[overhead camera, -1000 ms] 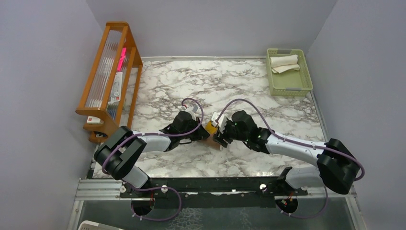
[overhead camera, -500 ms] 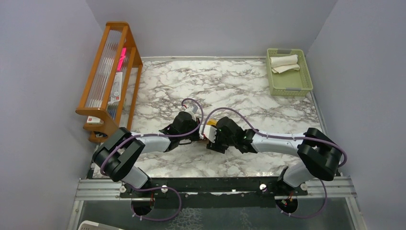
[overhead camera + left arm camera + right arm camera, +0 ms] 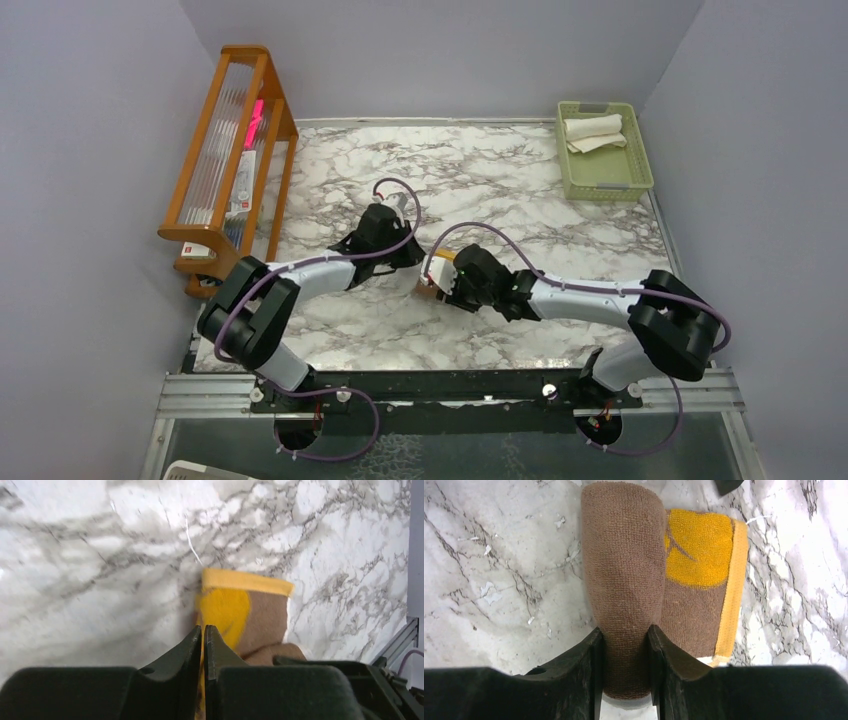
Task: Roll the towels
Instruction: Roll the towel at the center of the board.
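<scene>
The right gripper (image 3: 624, 630) clamps the rolled end of the brown-and-mustard terry towel (image 3: 624, 555); roll it tight and square. The left gripper (image 3: 203, 628), jaws together, seems empty.

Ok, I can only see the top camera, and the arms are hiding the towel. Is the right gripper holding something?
Observer: Yes. The right gripper is shut on a thick brown roll of terry towel, with one finger on each side.
Operator: Is everything rolled up?
Observer: No. A flat brown cloth flap with a yellow patch lies against the roll. It is part of the same towel.
Operator: And what is the left one doing?
Observer: The left gripper has its fingers pressed together, with the tips pointing at the yellow patch.
</scene>
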Controlling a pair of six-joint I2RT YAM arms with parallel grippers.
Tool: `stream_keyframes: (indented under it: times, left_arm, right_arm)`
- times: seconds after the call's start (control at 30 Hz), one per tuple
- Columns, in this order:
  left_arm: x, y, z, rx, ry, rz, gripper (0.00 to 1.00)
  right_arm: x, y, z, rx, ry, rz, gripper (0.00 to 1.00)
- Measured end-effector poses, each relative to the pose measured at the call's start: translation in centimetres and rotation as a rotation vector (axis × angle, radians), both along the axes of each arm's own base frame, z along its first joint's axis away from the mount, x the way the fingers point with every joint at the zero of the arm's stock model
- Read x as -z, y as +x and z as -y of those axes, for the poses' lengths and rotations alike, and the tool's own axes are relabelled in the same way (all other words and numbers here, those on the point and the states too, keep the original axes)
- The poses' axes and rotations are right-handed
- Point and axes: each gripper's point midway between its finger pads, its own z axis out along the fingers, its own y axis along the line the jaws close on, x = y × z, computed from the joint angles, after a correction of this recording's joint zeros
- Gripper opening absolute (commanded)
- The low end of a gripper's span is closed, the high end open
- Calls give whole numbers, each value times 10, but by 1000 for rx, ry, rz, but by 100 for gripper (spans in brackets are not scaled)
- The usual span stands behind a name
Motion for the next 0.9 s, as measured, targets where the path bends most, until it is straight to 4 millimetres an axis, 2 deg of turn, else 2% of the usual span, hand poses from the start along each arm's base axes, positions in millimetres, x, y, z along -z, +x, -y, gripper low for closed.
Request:
stream_keyframes:
  times: [0.1, 0.2, 0.37, 0.47, 0.53, 0.7, 0.9]
  left_arm:
    - [-1, 20, 0, 7, -10, 0, 11]
    - [6, 22, 15, 82, -51, -32, 6]
    - [22, -8, 50, 280, -116, -118, 6]
    - [25, -23, 62, 350, -137, -133, 6]
    - [26, -25, 65, 359, -140, -131, 5]
    - [40, -16, 47, 263, -115, -144, 5]
    - [40, -2, 13, 92, -55, -118, 5]
  right_arm:
    - [-3, -3, 4, -2, 7, 2, 32]
    - [-6, -4, 4, -5, 17, 6, 31]
    - [-6, -6, 4, -11, 20, 2, 31]
    - [-5, -7, 3, -18, 21, -6, 30]
    - [-5, -8, 4, -23, 17, -10, 30]
    - [-4, -10, 4, -32, 14, -13, 29]
    - [2, -15, -2, -76, 19, -42, 29]
